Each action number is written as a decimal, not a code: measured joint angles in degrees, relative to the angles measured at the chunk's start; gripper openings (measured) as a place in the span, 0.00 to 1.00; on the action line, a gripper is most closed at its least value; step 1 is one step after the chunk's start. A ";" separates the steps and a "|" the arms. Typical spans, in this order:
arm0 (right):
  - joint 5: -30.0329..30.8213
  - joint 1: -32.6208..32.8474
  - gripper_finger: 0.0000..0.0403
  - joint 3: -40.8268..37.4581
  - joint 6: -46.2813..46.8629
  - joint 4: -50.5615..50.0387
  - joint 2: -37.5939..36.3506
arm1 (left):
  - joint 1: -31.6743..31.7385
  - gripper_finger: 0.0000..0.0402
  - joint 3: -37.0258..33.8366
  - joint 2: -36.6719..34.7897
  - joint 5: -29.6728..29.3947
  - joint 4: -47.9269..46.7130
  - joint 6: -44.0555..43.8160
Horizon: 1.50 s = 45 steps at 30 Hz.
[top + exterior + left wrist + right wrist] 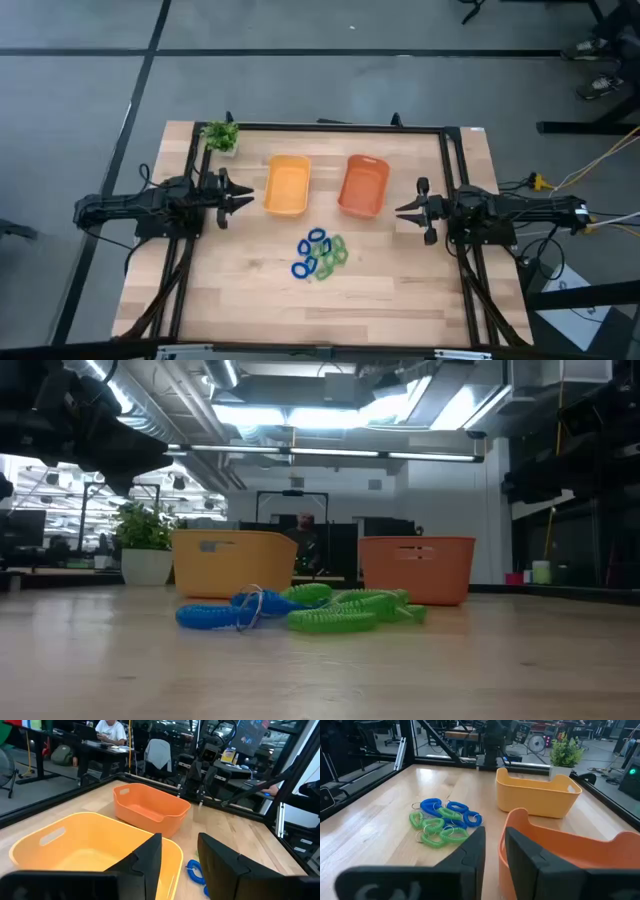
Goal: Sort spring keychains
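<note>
While both grippers hover empty, left gripper [245,197] w/ jaws apart by yellow bin [287,185], right gripper [403,211] w/ jaws narrowly parted by orange bin [363,185], blue & green spring keychains [320,254] lie heaped on table [400,290], nearer than bins.

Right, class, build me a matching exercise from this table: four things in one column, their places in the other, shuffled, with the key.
Things:
1. yellow bin
2. orange bin
3. small plant
4. spring keychains

Places:
A. far left corner of the table
B. loose pile in front of both bins
C. nearer the left gripper
D. nearer the right gripper

Pairs: 1-C, 2-D, 3-A, 4-B
</note>
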 joint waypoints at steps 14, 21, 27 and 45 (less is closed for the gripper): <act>0.01 -0.01 0.19 -0.01 0.00 0.01 -0.01 | -0.01 0.31 0.00 0.01 0.01 -0.01 -0.01; 0.01 0.00 0.19 0.01 0.00 0.02 -0.01 | -0.02 0.31 0.01 -0.01 0.01 0.00 0.00; 0.01 0.00 0.19 0.01 0.00 0.00 0.01 | 0.00 0.31 0.01 0.01 0.00 0.00 0.00; -0.01 0.09 0.19 12.51 -0.01 -16.21 4.30 | -0.01 0.31 0.01 0.01 0.00 0.00 0.00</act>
